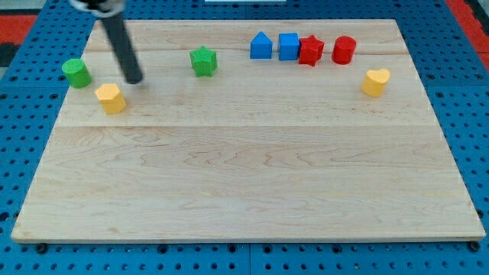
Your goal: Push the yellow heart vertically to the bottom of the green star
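Observation:
The yellow heart [375, 81] lies near the view's right edge of the wooden board, below the red blocks. The green star [203, 61] sits near the view's top, left of centre. My tip [134, 79] is at the upper left, well to the left of the green star and just up and right of a yellow hexagon-like block [111, 98]. The tip is far from the yellow heart and touches no block.
A green cylinder [76, 72] sits at the far left. A row at the top right holds a blue house-shaped block [261, 46], a blue cube [288, 46], a red star [310, 51] and a red cylinder [344, 50]. The board [244, 183] lies on a blue pegboard.

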Controlling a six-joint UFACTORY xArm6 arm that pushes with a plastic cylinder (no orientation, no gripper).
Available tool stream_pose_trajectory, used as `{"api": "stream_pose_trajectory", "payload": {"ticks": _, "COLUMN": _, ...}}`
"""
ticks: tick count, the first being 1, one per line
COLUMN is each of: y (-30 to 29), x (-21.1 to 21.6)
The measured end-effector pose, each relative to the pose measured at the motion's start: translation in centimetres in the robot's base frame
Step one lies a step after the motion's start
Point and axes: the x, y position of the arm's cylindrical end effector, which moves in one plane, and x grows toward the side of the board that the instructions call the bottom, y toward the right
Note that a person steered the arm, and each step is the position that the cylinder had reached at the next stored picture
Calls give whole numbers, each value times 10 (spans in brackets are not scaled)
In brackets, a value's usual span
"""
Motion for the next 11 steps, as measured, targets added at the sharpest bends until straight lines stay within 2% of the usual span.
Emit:
{"api": "stream_pose_trajectory", "payload": {"ticks": 1, "y": 126, "x": -2}}
{"api": "stream_pose_trajectory", "payload": {"ticks": 2, "y": 215, "x": -9}}
{"api": "stream_pose_trajectory", "payload": {"ticks": 3, "y": 297, "x": -52}}
{"api": "stream_pose_trajectory", "payload": {"ticks": 4, "y": 367, "x": -43}}
{"api": "stream_pose_trajectory", "payload": {"ticks": 5, "y": 391, "x": -23}}
{"api": "stream_pose_trajectory", "payload": {"ticks": 6, "y": 391, "x": 1}}
{"api": "stream_pose_trajectory", "payload": {"ticks": 7, "y": 335, "x": 24}}
{"api": "stream_pose_trajectory", "payload": {"ticks": 9, "y": 190, "x": 34}}
{"api": "stream_pose_trajectory", "payload": {"ticks": 10, "y": 169, "x": 60}}
{"api": "stream_pose_trajectory", "payload": {"ticks": 11, "y": 125, "x": 68}}
